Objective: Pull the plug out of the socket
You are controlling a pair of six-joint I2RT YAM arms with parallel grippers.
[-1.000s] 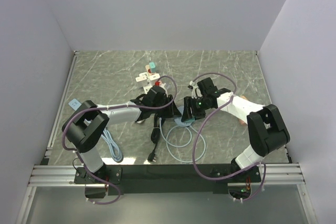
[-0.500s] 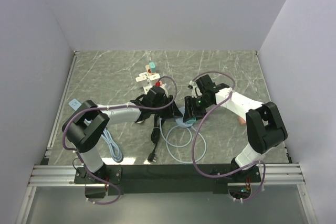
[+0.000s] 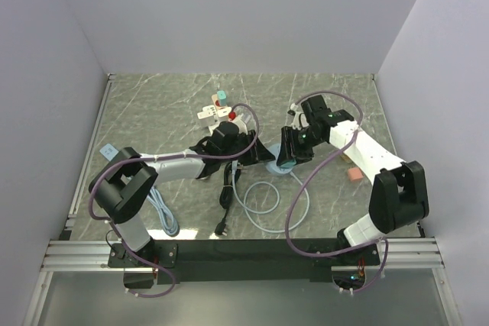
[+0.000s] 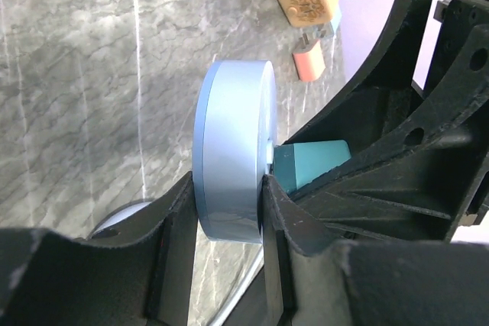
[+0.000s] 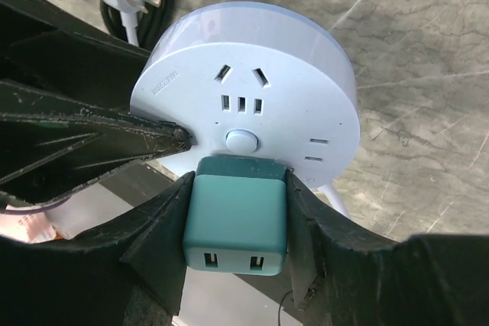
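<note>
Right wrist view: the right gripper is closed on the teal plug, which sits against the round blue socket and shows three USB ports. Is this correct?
Not quite: the teal plug shows two USB ports, not three, as the right wrist view shows. The rest holds: the right gripper is closed on it, against the round blue socket.

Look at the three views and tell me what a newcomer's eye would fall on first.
The round pale blue socket in the middle of the scene draws the eye first, with the left end effector clamped across its rim. Next comes the teal plug, which sits against the socket's face and is pinched on both sides by the right end effector.
</note>
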